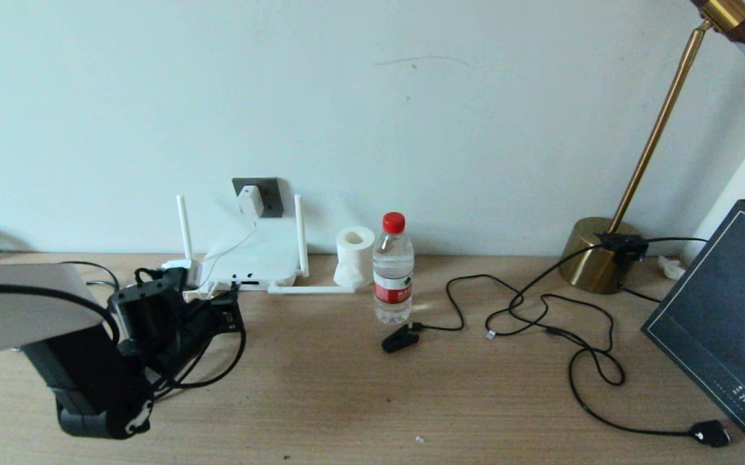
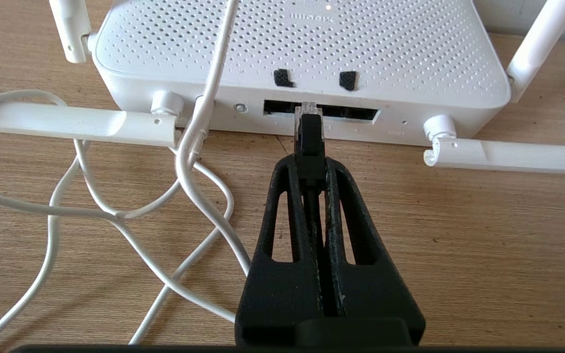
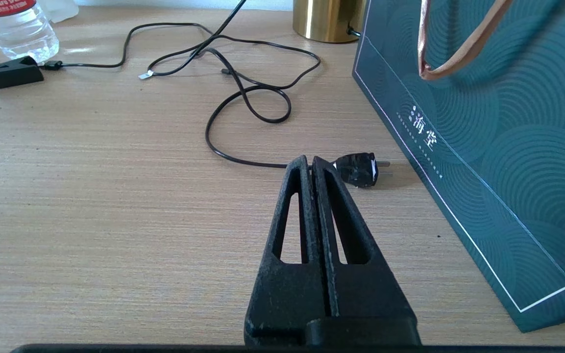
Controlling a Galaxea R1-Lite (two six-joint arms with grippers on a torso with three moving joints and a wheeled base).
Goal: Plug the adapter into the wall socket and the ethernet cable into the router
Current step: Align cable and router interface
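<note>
The white adapter [image 1: 251, 201] sits in the dark grey wall socket [image 1: 273, 194], and its thin white cord [image 2: 204, 147] drops to the white router [image 1: 256, 261]. My left gripper [image 2: 310, 164] is shut on the ethernet cable's black connector [image 2: 309, 142]. The connector's clear tip is at the mouth of the router's dark port slot [image 2: 351, 113]; how deep it sits I cannot tell. The black cable [image 1: 217, 368] loops back under the left arm. My right gripper [image 3: 309, 162] is shut and empty, low over the table at the right.
A water bottle [image 1: 393, 271], a paper roll [image 1: 355, 255] and a small black clip [image 1: 400, 338] stand right of the router. A thin black cord with a chunky plug [image 3: 358, 169] lies by a teal bag [image 3: 498, 122]. A brass lamp base [image 1: 595, 255] is behind.
</note>
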